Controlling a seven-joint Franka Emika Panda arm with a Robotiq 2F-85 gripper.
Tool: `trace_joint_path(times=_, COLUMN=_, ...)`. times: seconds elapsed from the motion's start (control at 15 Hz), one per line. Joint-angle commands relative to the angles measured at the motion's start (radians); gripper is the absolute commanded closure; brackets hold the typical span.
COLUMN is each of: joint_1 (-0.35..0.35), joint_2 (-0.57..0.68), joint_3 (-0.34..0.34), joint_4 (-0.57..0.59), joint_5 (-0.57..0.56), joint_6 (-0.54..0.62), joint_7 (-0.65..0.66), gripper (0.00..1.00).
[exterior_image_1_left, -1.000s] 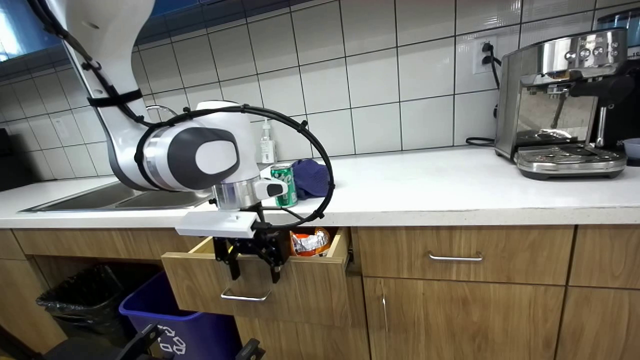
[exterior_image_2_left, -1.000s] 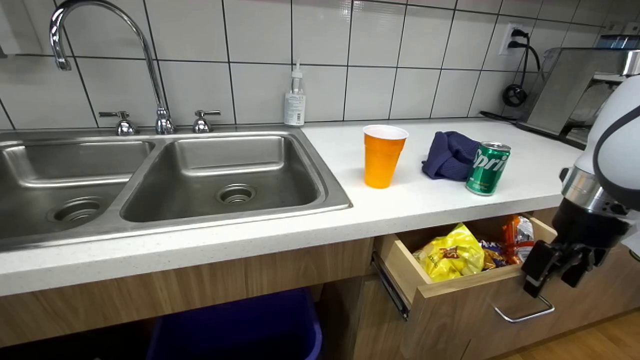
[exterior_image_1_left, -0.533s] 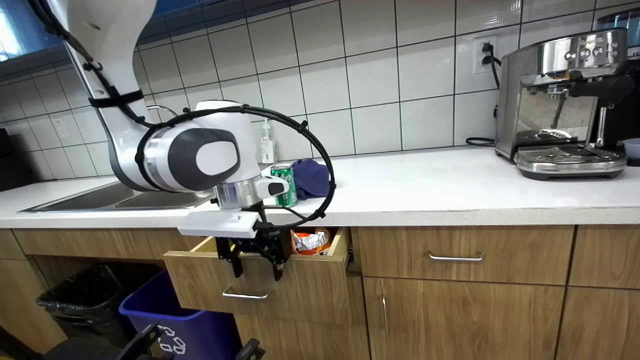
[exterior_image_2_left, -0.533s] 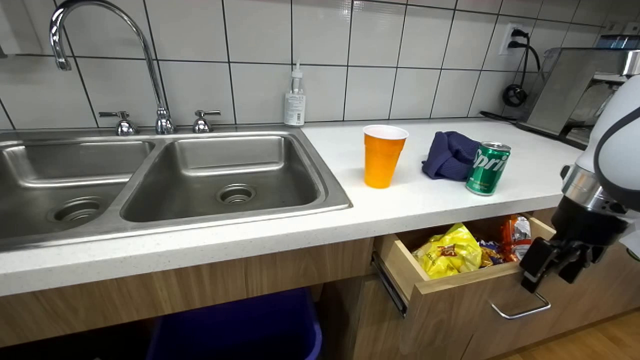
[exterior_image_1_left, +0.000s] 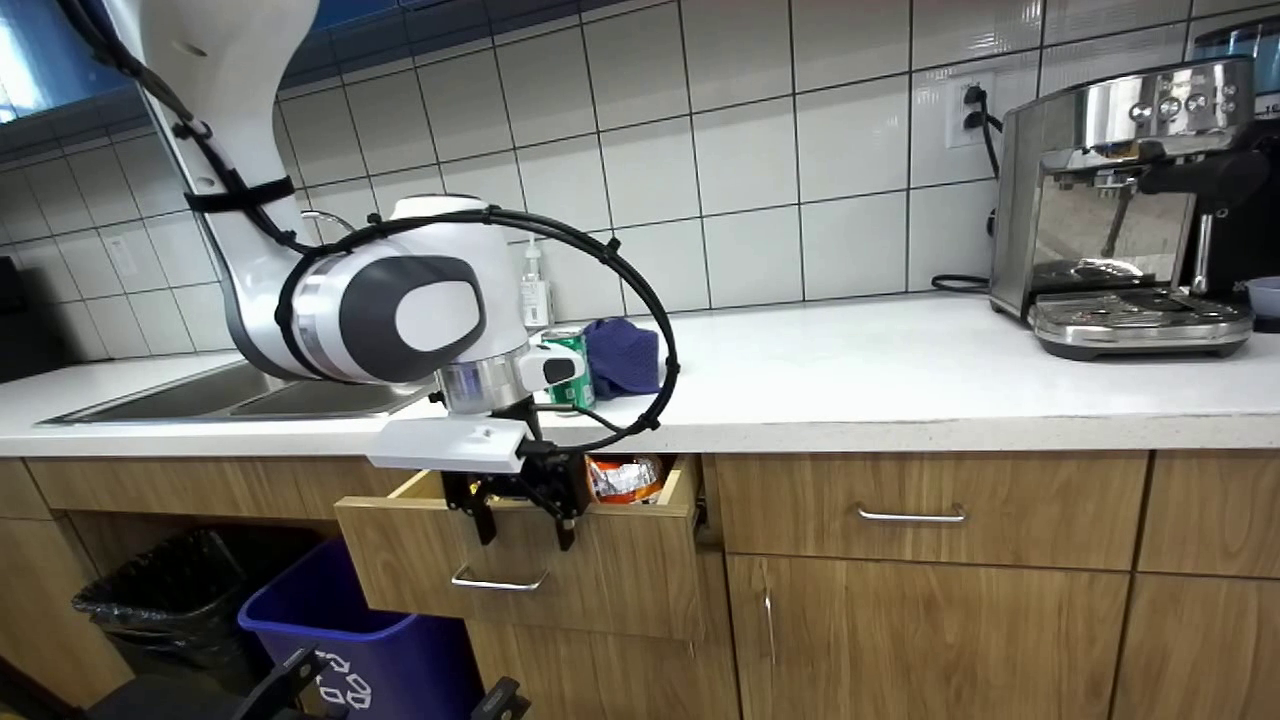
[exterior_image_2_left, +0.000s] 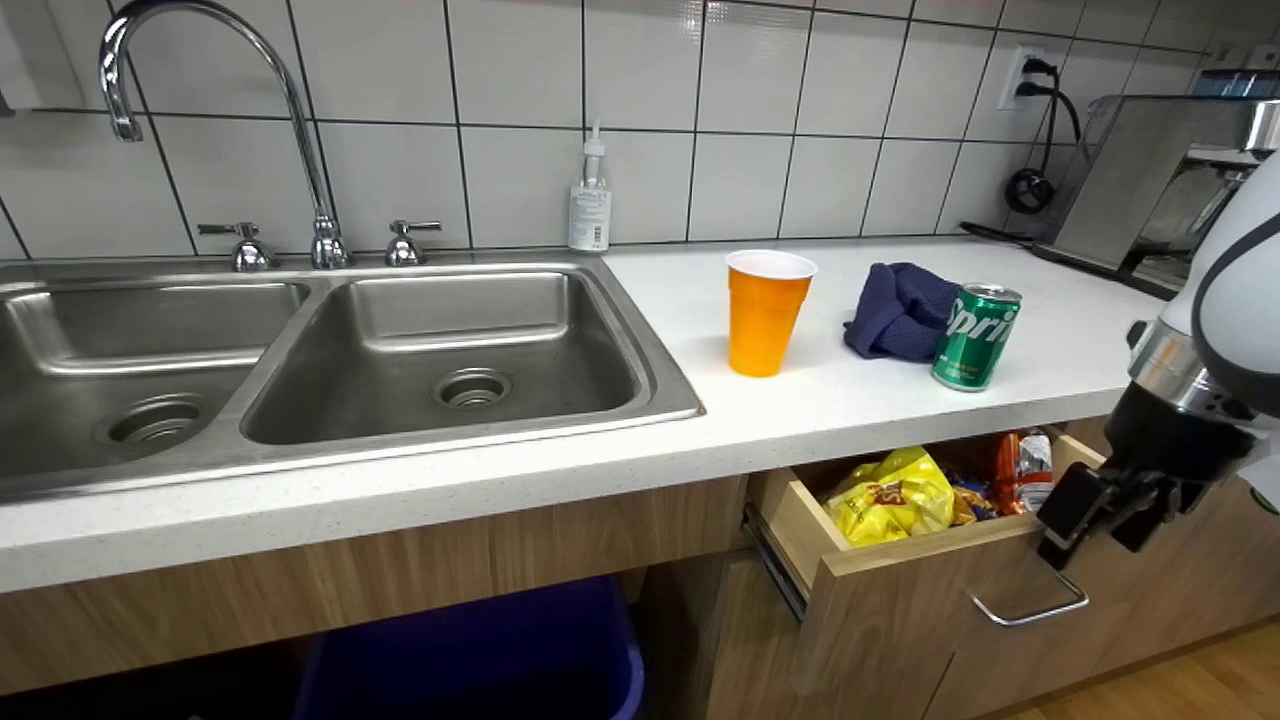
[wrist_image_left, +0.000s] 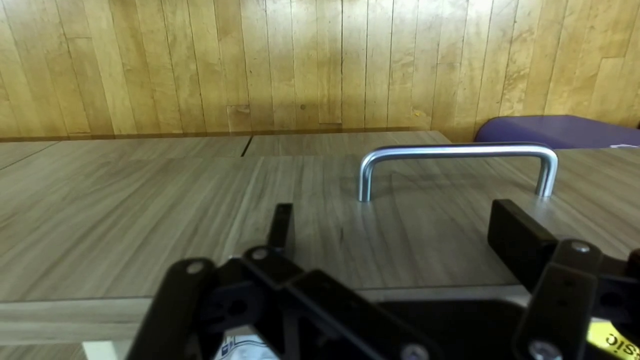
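My gripper (exterior_image_1_left: 527, 541) is open and empty, its fingers spread and pointing down. It is at the outer face of a partly open wooden drawer (exterior_image_1_left: 620, 575), just above the metal handle (exterior_image_1_left: 498, 584). In the wrist view the spread fingers (wrist_image_left: 392, 207) lie over the drawer front (wrist_image_left: 200, 225), with the handle (wrist_image_left: 457, 150) beyond the tips. I cannot tell whether they touch the drawer front. In an exterior view the gripper (exterior_image_2_left: 1095, 550) is beside the drawer's front edge. The drawer holds a yellow bag (exterior_image_2_left: 895, 500), a dark blue packet (exterior_image_2_left: 972, 503) and an orange-red packet (exterior_image_2_left: 1018, 470).
On the white counter (exterior_image_1_left: 850, 370) stand a green can (exterior_image_2_left: 975, 340), an orange cup (exterior_image_2_left: 765, 320), a purple cloth (exterior_image_2_left: 895, 310) and a coffee machine (exterior_image_1_left: 1110, 220). A sink (exterior_image_2_left: 460, 340) lies beside them. A blue bin (exterior_image_1_left: 400, 660) and a black-lined bin (exterior_image_1_left: 180, 600) stand below.
The drawer has slid a little farther in toward the cabinet, and the bags moved with it. My gripper has moved the same way, still open.
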Motion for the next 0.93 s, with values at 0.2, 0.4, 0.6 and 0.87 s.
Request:
trace_joint_path(times=0.2, joint_1=-0.076, joint_2=-0.008, joint_3=0.077, joint_4=0.007, joint_5=0.056, joint_6=0.027, joint_7=-0.072, gripper=0.0)
trace_joint_path(times=0.4, joint_1=-0.08, joint_2=-0.003, joint_3=0.077, joint_4=0.015, joint_5=0.05, joint_6=0.026, joint_7=-0.073, gripper=0.0)
trace_joint_path(times=0.6, joint_1=-0.081, joint_2=0.002, joint_3=0.076, joint_4=0.023, joint_5=0.046, joint_6=0.028, joint_7=-0.074, gripper=0.0)
trace_joint_path(times=0.87, joint_1=-0.075, joint_2=0.006, joint_3=0.074, joint_4=0.042, joint_5=0.045, joint_6=0.035, joint_7=-0.065, gripper=0.0)
